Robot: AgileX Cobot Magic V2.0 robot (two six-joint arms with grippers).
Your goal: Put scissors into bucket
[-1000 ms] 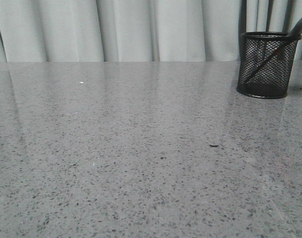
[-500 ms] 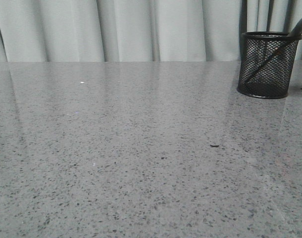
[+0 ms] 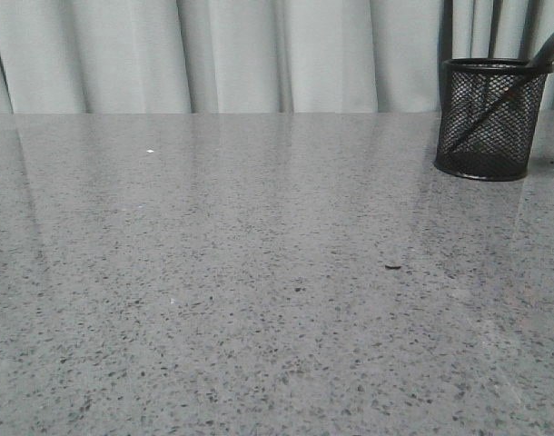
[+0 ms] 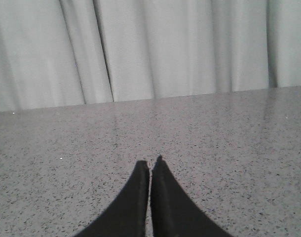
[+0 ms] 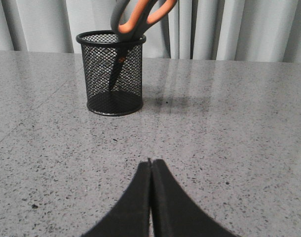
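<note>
Scissors in bucket — end effectors closed, empty.

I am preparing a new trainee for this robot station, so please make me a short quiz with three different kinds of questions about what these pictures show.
1. True or false: the scissors with dark grey handles and orange loop linings stand blades down inside the small black wire-mesh bucket.
2. Multiple choice: in the front view, the bucket stands on the speckled grey stone table at the
A. far right
B. far left
C. near centre
3. Fill in: the left gripper and the right gripper both have their fingers ____ and hold nothing.

Key: 1 true; 2 A; 3 shut
</note>
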